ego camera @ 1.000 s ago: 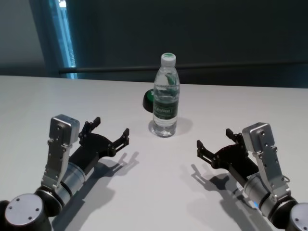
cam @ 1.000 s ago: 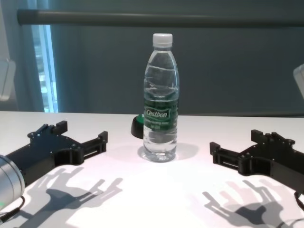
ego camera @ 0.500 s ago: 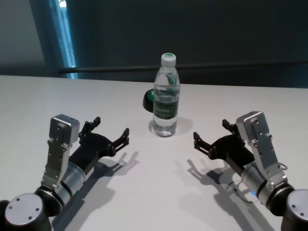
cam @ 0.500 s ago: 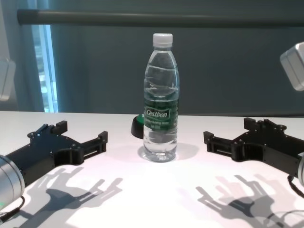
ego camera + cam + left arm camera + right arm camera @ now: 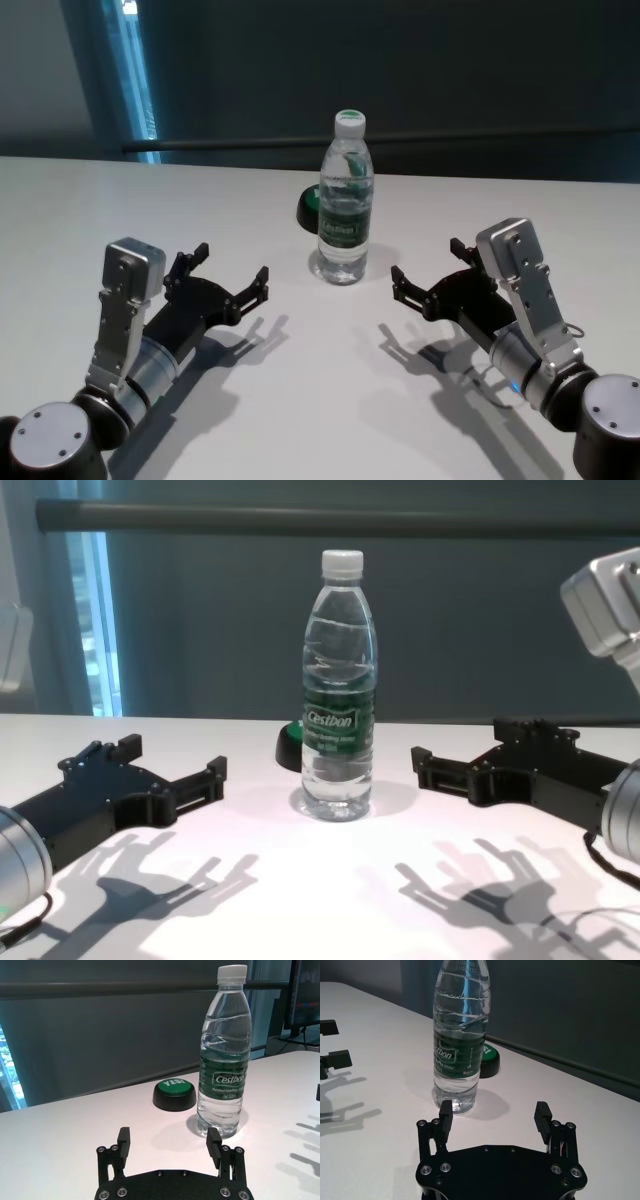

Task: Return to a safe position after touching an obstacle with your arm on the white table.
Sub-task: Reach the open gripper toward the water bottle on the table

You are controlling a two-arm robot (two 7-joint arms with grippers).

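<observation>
Head view shows both arms low over the white table (image 5: pixel 330 400), nearest the camera, each casting a grey shadow on the top beneath it. The left gripper (image 5: pixel 232 270) hovers on the robot's left side, its two black fingers spread wide with nothing between them; in the left wrist view the same fingers (image 5: pixel 123 1141) stand well apart over bare tabletop, empty. The right gripper (image 5: pixel 428 272) sits on the robot's right, tilted inward toward the middle, fingers likewise spread and holding nothing; the right wrist view shows its fingertips (image 5: pixel 446 1110) open, with the bottle standing just past the nearer one, close but apart from it as far as can be told. Beyond and between the two grippers stands the obstacle (image 5: pixel 344 205), a clear water bottle, upright on the table with its white cap on and a green label band around its middle. In the chest view the bottle (image 5: pixel 339 690) rises centrally, the right gripper (image 5: pixel 450 760) near its side with a gap between them, the left gripper (image 5: pixel 170 765) farther off. Just behind the bottle, slightly to the robot's left, lies a low black button with a green top (image 5: pixel 174 1094). Farthest back, a dark rail (image 5: pixel 330 518) runs across a dark wall.
</observation>
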